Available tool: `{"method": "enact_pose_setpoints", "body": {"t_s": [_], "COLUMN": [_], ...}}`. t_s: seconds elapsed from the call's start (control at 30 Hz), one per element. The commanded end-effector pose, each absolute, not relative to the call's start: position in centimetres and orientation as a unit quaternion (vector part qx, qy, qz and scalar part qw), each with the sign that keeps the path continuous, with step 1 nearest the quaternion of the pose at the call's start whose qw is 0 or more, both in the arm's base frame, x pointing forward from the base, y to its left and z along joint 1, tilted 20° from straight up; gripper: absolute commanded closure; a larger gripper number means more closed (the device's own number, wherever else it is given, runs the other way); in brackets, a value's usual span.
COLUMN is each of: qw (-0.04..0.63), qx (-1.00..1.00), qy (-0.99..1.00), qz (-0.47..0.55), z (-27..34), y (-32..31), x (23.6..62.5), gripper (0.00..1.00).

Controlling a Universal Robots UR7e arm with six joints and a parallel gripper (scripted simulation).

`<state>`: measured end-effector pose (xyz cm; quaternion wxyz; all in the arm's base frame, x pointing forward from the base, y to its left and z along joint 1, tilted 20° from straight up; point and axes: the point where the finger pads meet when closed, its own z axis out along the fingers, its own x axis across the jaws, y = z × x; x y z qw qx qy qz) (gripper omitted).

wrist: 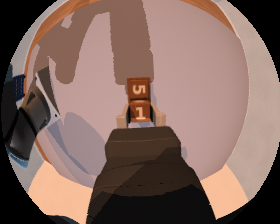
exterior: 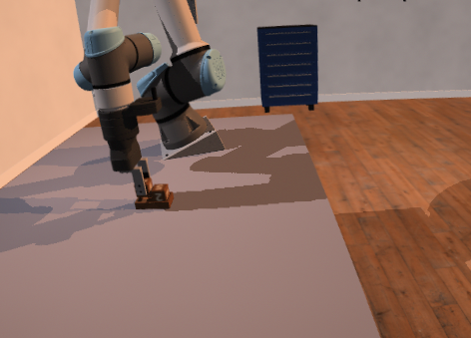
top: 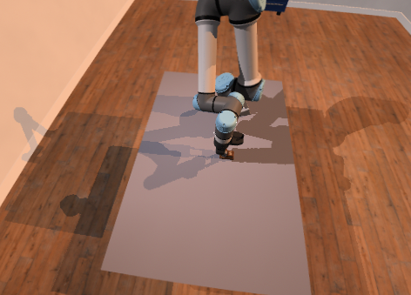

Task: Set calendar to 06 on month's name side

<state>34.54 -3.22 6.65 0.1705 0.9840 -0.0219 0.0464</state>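
The tray (top: 224,157) (exterior: 153,205) sits flat; one cube (top: 230,153) (exterior: 161,191) (wrist: 139,89) occupies it. Your claw (top: 221,151) (exterior: 144,186) (wrist: 141,120) grips the second cube (exterior: 148,183) (wrist: 140,112) beside it; seating is unverified. Lower squarely, confirm floor contact, then release without dragging.

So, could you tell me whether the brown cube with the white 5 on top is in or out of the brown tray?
In: the cube sits within the tray.
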Motion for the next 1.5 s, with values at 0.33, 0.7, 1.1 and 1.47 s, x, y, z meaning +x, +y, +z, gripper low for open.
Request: {"method": "enact_pose_setpoints", "body": {"t_s": [0.33,0.7,1.1,1.47], "qw": [0.171,0.171,0.171,0.171], "qx": [0.984,0.984,0.984,0.984], "qy": [-0.022,-0.022,-0.022,-0.022], "qz": [0.047,0.047,0.047,0.047], "z": [6.13,6.1,6.1,6.02], "y": [-3.42,-3.43,-3.43,-3.46], "x": [34.62,34.62,34.62,34.63], "gripper": [0.4,0.4,0.4,0.4]}}
